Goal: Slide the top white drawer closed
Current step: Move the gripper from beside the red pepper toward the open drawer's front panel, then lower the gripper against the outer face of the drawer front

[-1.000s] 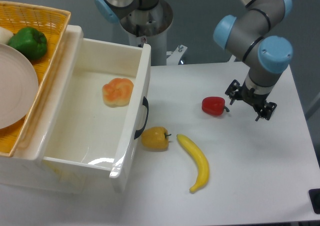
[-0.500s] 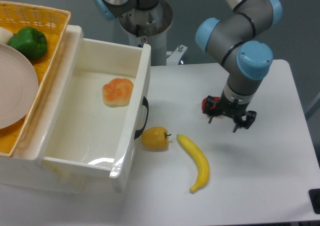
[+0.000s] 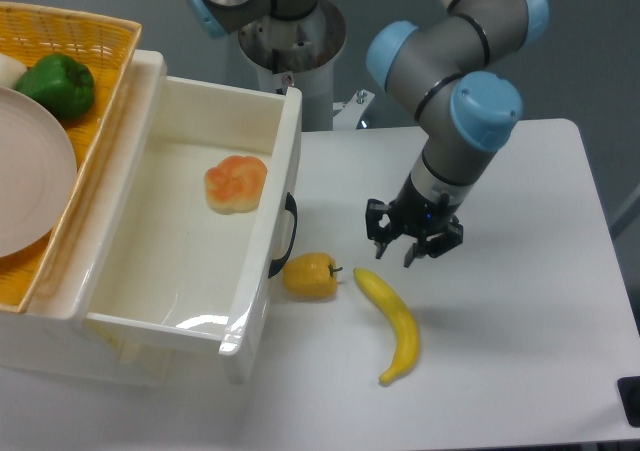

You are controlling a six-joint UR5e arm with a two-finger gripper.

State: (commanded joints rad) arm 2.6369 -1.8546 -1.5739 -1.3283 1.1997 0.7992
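The white drawer [image 3: 190, 241] stands pulled wide open at the left while the gripper [image 3: 408, 243], fingers spread and empty, hovers over the table [image 3: 520, 301] near a yellow pepper [image 3: 309, 276] beside the drawer's black handle [image 3: 285, 235], which could jam a push.

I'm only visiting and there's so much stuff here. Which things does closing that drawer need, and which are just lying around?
For the job:
top white drawer
its black handle
gripper

Lying about:
yellow pepper
banana
orange item in drawer
green pepper
plate
wicker basket
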